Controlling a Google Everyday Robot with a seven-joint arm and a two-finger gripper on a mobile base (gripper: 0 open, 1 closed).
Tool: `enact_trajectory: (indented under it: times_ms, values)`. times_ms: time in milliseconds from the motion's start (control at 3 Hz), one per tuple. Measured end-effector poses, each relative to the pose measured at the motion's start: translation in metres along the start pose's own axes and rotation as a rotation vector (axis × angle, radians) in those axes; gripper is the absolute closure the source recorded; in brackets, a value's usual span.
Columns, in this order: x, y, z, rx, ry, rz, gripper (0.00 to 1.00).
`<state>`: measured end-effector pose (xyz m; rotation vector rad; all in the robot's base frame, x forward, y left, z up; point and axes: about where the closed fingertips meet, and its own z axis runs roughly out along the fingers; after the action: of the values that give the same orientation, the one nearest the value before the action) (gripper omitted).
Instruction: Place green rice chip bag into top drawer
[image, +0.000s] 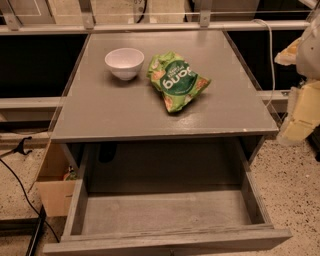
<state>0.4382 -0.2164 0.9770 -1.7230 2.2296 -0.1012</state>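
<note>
The gripper (301, 112) is spread wide open; it shows only as a pale cream-and-white shape at the right edge of the camera view, beside the right side of the table and well apart from everything on it. One crinkled light-green foil rice chip bag (176, 80) with a dark green label lies flat, label up, on the flat grey tabletop (125, 112), toward the back and a little right of centre. Its long axis runs on a diagonal from back-left to front-right, and its white lettering reads upside down from the camera. One round white bowl (124, 62) stands upright just to the left of the bag, with its white inside and white outer wall showing. Below the tabletop, one wide, shallow grey wooden drawer (167, 241) is pulled out toward the camera, its bare grey bottom in full view. One open brown cardboard box (52, 192) sits on the speckled floor (295, 190) left of the drawer, with a small item inside that cannot be made out. One black cable (20, 187) trails across the floor at the left.
</note>
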Motion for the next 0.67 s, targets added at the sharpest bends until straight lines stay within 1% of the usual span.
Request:
enact_trajectory:
  times_ms: [333,667]
  values:
    - [0.0,0.0,0.0,0.0,0.0,0.0,0.0]
    - [-0.0032,-0.0069,0.0048,0.011,-0.006,0.016,0.0]
